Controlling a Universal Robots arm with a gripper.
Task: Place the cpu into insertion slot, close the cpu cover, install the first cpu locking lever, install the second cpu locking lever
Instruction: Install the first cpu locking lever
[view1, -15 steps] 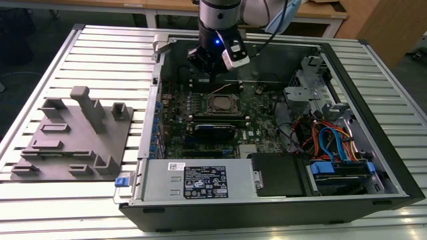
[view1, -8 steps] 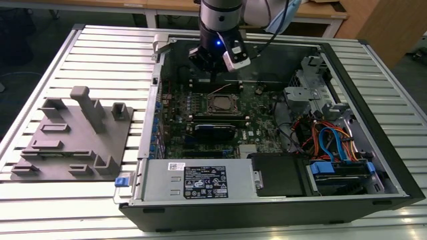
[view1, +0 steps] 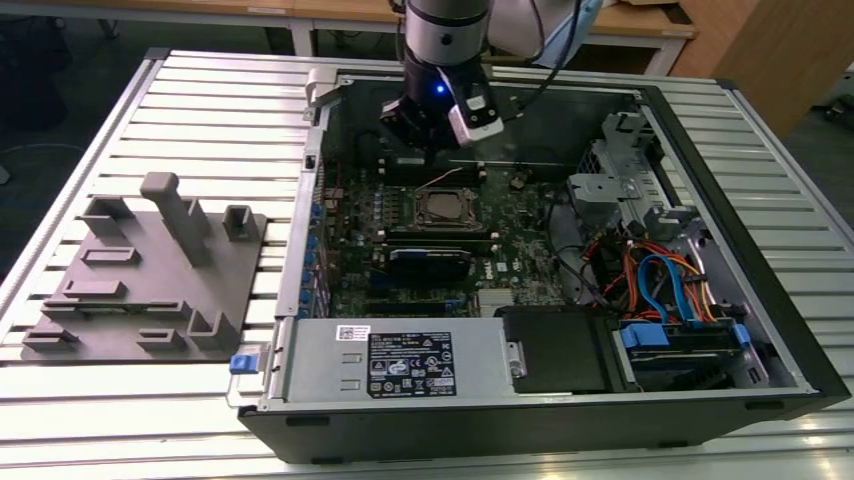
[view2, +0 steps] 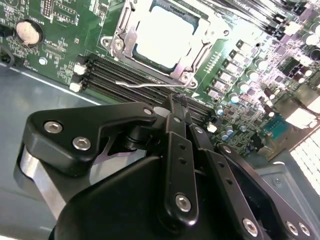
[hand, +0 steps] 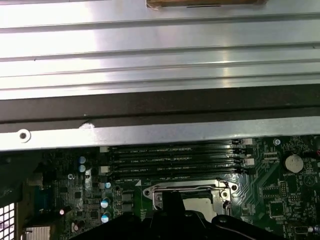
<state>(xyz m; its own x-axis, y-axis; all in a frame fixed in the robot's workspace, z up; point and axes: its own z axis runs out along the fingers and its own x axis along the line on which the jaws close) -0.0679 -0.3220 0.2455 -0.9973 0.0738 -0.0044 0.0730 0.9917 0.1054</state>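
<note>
A slatted silver metal table (view1: 200, 90) carries an open black computer case (view1: 534, 440). A grey plastic fixture block (view1: 147, 290) lies beside it, toward the table's edge on the exterior view's left. Inside the case sit a silver power supply box (view1: 334, 365) and blue and orange cables (view1: 663, 285).

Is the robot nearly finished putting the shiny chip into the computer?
Partly. Done: the cpu sits in the insertion slot, and the cpu cover looks folded down around it. In hand: the claw is shut, holding nothing visible, close to a thin wire lever beside the memory slots. Left: that lever looks loose rather than hooked down; whether the other lever is locked, I cannot tell.
</note>
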